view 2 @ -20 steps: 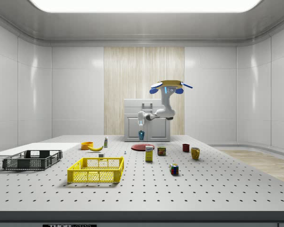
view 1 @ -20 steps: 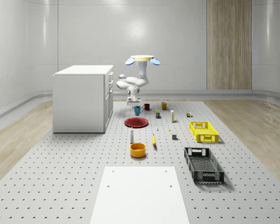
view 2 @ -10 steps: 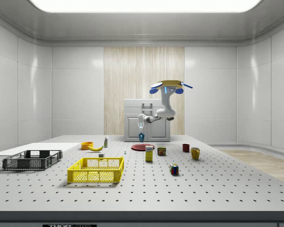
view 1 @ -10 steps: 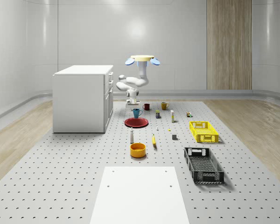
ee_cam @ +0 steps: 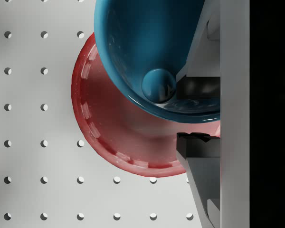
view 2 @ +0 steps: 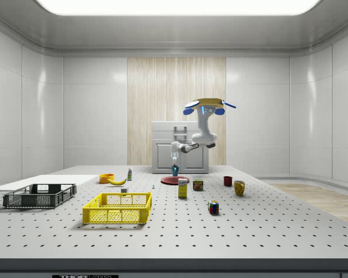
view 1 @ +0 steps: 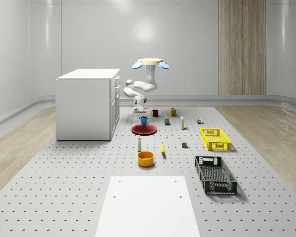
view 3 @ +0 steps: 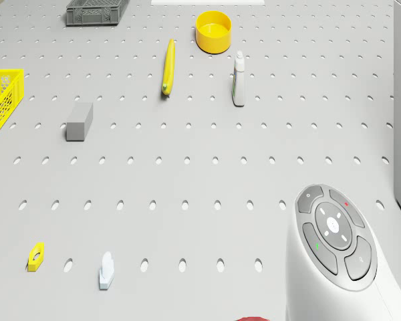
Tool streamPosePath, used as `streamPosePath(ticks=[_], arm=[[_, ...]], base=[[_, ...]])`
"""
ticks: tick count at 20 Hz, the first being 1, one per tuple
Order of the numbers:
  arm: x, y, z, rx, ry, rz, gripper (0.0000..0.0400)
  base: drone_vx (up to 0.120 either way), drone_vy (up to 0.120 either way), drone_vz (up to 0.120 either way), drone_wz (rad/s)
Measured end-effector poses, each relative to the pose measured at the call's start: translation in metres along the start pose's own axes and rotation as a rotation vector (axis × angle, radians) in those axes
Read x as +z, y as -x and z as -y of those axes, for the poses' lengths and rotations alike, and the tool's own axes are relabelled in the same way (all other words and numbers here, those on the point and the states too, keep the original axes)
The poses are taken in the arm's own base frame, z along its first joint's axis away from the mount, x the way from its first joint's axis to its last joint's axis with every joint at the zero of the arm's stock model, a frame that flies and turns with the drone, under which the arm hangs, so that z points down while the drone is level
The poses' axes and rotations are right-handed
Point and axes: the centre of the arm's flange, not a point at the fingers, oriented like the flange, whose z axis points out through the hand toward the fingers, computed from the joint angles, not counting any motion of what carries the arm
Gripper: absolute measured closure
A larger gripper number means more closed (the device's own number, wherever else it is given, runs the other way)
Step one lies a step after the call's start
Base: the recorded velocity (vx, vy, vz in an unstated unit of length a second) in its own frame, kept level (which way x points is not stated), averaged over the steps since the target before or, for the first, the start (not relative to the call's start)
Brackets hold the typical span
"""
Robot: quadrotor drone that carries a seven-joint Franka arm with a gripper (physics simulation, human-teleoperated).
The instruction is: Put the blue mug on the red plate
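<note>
The drone (view 1: 150, 62) is seen hovering above the far part of the perforated counter (view 1: 79, 187), just beside the white cabinet (view 1: 86, 104) and over the area behind the red plate (view 1: 144, 129). Its arm (view 1: 138, 89) is bent downward and toward the plate, and the gripper (view 1: 140, 109) is held above the plate's far side.

The blue mug (view 1: 145, 120) is at the gripper, and in the wrist view the fingers (ee_cam: 199, 88) are seen open around the mug's rim, one inside the wall and one outside. In the same view the blue mug (ee_cam: 152, 52) is seen from above, with the red plate (ee_cam: 114, 137) lying directly beneath it. In the side view the mug (view 2: 174, 169) is found just above the plate (view 2: 175, 180); whether it touches the plate cannot be told.

Behind the plate a dark red mug (view 1: 155, 113) and a yellow mug (view 1: 173, 112) are stood on the counter. Nearer the front, a white bottle (view 1: 139, 143), a banana (view 1: 163, 148) and an orange bowl (view 1: 145, 158) are placed, with a yellow crate (view 1: 215, 138) and a black crate (view 1: 215, 174) toward the whole-scene view's right. In the drone view the banana (view 3: 168, 66), the bottle (view 3: 238, 79) and a grey block (view 3: 79, 121) are laid well apart on the counter.
</note>
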Motion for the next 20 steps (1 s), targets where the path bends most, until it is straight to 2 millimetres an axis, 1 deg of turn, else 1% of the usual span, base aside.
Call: streamPosePath(ticks=[3,7,8,9,10,12,15,17,20], arm=[[0.01,0.001,-0.001,0.0,0.0,0.0,0.03],[0.018,0.002,-0.002,0.0,0.0,0.0,0.03],[0.019,0.002,-0.002,0.0,0.0,0.0,0.0234],[0.02,0.002,-0.002,0.0,0.0,0.0,0.0182],[0.02,0.002,-0.002,0.0,0.0,0.0,0.0142],[0.016,0.002,-0.002,0.0,0.0,0.0,0.0086],[0.007,0.002,-0.002,0.0,0.0,0.0,0.0041],[0.002,0.002,-0.002,0.0,0.0,0.0,0.0025],[-0.003,0.002,-0.002,0.0,0.0,0.0,0.0012]], base=[[0.0,0.0,0.0,0.0],[0.0,0.0,0.0,0.0],[0.0,0.0,0.0,0.0],[0.0,0.0,0.0,0.0],[0.0,0.0,0.0,0.0],[0.0,0.0,0.0,0.0],[0.0,0.0,0.0,0.0],[0.0,0.0,0.0,0.0],[0.0,0.0,0.0,0.0]])
